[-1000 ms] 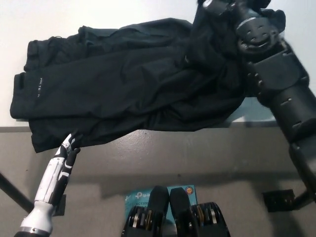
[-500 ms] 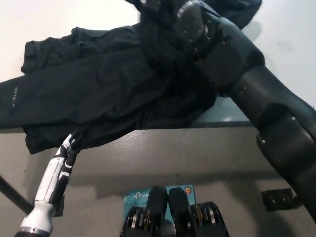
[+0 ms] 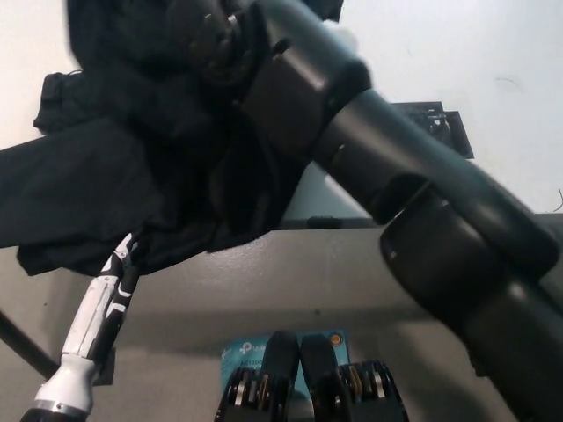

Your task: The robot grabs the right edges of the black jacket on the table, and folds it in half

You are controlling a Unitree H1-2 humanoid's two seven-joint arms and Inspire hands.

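1. White surface (image 3: 457, 53) fills the top of the head view; its near edge runs across mid-frame, grey floor (image 3: 290, 281) below it.
2. A flat dark panel (image 3: 437, 126) lies on the surface, right of the black arm.
3. On the floor near bottom middle, a teal box (image 3: 249, 352) is partly visible.
4. Black jacket (image 3: 79, 189) sits on the left part of the surface, long axis roughly left-right, bunched and rumpled; its lower hem hangs over the near edge.
5. Right portion of the jacket is lifted and gathered up toward top left, around the right hand (image 3: 207, 40).
6. Right hand is black against black cloth and blurred; looks buried in the fabric, but cannot tell how its fingers are set.
7. Right arm runs diagonally from bottom right to top left, covering much of the frame.
8. Left hand (image 3: 123, 264) is at lower left, just under the hanging hem, fingers (image 3: 128, 248) pointing up and touching or tucked into the cloth; cannot tell whether they pinch it.
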